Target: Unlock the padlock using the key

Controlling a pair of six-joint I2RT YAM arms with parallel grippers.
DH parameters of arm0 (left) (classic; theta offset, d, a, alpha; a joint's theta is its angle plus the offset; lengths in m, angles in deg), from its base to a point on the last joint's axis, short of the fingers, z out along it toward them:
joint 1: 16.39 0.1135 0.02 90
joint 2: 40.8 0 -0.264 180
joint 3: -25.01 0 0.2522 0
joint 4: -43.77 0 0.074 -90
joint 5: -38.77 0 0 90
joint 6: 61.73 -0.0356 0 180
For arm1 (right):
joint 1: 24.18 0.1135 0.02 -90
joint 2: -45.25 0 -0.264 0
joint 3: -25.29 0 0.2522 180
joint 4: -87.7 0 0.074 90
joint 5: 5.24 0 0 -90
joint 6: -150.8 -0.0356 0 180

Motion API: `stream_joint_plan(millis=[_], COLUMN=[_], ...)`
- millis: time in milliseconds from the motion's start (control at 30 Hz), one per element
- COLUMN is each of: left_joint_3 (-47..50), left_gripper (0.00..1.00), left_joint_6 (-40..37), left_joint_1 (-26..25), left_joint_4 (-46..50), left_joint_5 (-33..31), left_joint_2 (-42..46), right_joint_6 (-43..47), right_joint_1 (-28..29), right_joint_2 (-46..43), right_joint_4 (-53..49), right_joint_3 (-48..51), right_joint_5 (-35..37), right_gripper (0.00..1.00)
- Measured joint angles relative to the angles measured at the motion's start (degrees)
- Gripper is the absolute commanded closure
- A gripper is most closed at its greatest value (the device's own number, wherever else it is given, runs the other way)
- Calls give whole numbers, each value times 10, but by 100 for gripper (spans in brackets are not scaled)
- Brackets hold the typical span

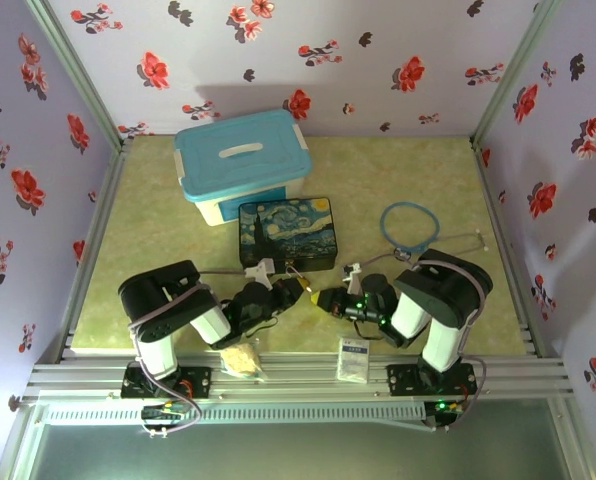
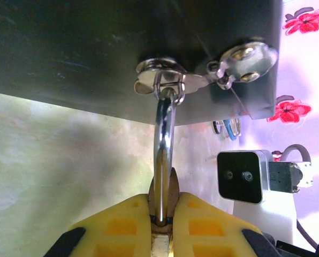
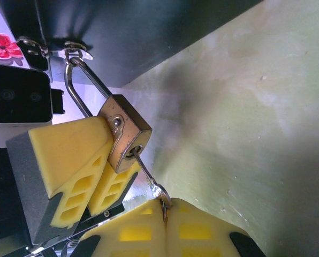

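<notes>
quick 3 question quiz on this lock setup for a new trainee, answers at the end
1. True or false: the key is inserted in the padlock.
2. Which gripper pinches the key's head? A) left gripper B) right gripper
3. Fill in: the padlock's shackle hangs from the hasp of the ____ box.

Key: 1 true. 2 B; the left gripper clamps the padlock body. 3 Starry Night-printed box.
</notes>
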Motion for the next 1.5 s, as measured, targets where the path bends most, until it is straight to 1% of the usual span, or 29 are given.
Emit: stream_joint_plan(millis=[167,300,567,767,833,1067,1333,1500], left_joint_3=[0,0,-4,-4,-5,-8,-22,-23], left_gripper=[100,100,100,100,100,100,100,100], left_joint_6=[0,-1,-3,-12,-14,-16,-18,-18], left_joint_1=[2,5,5,5,6,6,2,2], left_joint_4=[-1,1,4,5,3,5,1,0], left_joint_5=[2,2,2,7,7,6,11,10], left_joint_2=[2,3,3,30,33,33,24,24], right_joint_6=[-7,-20,-38,-51,-54,-67,-85,-91], right_joint_1=[-39,-48,-52,-104,-110,-108,-86,-84], right_joint_2=[3,18,22,11,11,7,-36,-42], right_joint_4=[-12,-22,-24,-22,-19,-23,-33,-37], right_joint_3=[-12,-30,-34,-38,-43,-43,-38,-38], right_joint_5=[-64,-103,-111,-169,-180,-181,-143,-137], right_gripper=[100,100,100,100,100,100,100,100])
